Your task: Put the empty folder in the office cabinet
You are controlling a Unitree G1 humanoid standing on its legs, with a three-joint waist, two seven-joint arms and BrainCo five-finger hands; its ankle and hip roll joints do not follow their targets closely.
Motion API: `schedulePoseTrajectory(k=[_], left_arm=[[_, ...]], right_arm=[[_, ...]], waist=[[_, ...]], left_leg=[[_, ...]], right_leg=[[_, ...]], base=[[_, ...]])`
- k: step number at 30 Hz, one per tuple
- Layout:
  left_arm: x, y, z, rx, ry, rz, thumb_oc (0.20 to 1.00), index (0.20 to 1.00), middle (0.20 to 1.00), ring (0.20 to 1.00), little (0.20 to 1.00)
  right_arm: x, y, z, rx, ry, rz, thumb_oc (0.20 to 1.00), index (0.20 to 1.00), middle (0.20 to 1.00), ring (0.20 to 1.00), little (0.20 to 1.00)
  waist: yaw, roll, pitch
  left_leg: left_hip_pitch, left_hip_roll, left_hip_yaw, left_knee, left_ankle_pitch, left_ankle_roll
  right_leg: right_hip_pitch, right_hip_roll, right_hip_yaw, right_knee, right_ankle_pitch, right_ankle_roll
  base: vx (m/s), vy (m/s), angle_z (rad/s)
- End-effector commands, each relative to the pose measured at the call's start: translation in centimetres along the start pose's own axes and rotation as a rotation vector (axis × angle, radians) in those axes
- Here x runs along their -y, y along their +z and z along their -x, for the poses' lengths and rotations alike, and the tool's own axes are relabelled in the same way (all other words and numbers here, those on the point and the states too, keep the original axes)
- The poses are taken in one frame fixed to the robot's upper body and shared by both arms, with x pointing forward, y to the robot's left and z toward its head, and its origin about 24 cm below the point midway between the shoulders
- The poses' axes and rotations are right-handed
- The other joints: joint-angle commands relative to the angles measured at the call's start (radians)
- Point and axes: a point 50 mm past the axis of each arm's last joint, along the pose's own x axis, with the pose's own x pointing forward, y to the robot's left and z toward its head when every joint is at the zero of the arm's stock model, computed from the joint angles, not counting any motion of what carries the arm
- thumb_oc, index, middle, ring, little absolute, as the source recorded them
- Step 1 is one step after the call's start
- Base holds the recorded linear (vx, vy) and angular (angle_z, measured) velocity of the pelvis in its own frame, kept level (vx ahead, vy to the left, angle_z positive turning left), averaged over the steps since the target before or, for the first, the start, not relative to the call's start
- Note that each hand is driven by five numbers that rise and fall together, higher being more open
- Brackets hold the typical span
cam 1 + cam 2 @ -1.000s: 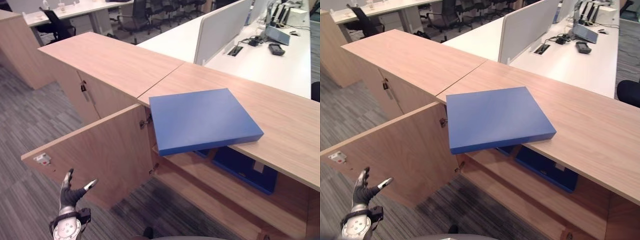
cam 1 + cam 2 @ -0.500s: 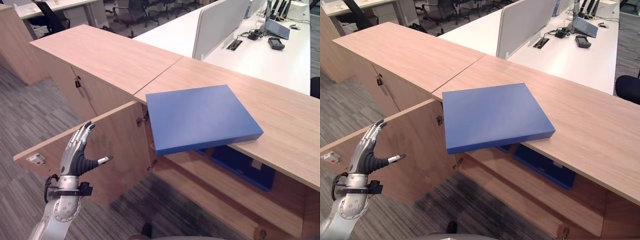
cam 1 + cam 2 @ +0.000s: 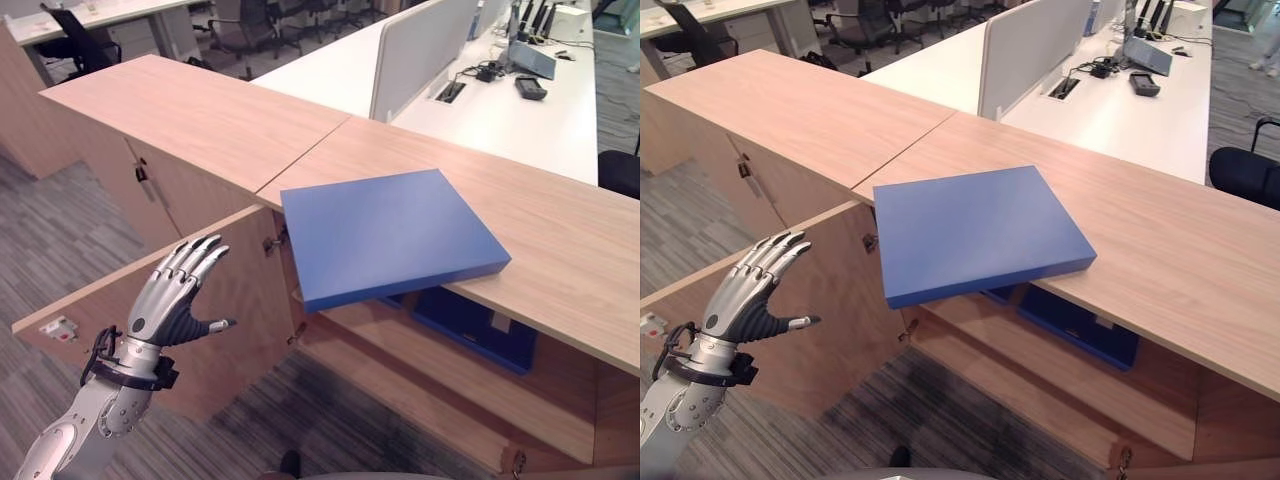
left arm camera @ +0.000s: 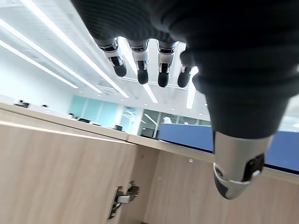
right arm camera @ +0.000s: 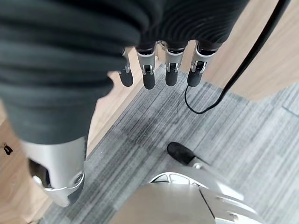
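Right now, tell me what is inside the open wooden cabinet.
A dark blue box sits on the wooden cabinet's shelf, partly hidden under the flat blue folder on top.

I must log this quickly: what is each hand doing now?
Left hand: open, holding nothing, raised beside the cabinet door.
Right hand: open, holding nothing, hanging above the floor.

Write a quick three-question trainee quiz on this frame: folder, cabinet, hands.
1. True or false: the blue folder lies wholly on the cabinet top.
2. The cabinet door is: A) shut, B) swung open, C) missing.
3. What does the left hand hold?

Key:
1. False: one corner overhangs the front edge above the open compartment.
2. B.
3. Nothing: its fingers are straight, raised in front of the door. The right hand hangs over the carpet, also holding nothing.
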Motion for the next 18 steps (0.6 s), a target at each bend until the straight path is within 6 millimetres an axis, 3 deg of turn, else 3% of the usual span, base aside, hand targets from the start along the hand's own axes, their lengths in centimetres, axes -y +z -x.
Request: schedulePoseTrajectory(k=[1,18], left_arm=[[-1.8,1.4,-1.2,0.125,0.075,-0.047,1.0,1.0,1.0,1.0,1.0],[-1.8,2.5,-2.8,0.222,0.068,-0.075,1.0,1.0,1.0,1.0,1.0]], right_arm=[[-0.3,0.6,0.0,0.002,-0.001,0.075,1.0,1.0,1.0,1.0,1.0],[-0.3,1.4,-0.1,0.027,-0.006,0.093,1.0,1.0,1.0,1.0,1.0]], waist=[[-0.017,-0.03,-0.049],[-0.039,-0.025,-0.061]], left_leg=[[-0.001,-0.055,0.023,0.001,-0.111,0.051],[0.022,-0.055,0.048,0.001,-0.127,0.055]], right_leg=[[-0.051,0.035,0.099,0.025,-0.007,-0.03],[-0.047,0.036,0.136,0.023,-0.002,-0.031]], base=[[0.02,0.009,-0.06],[0.01,0.005,-0.07]])
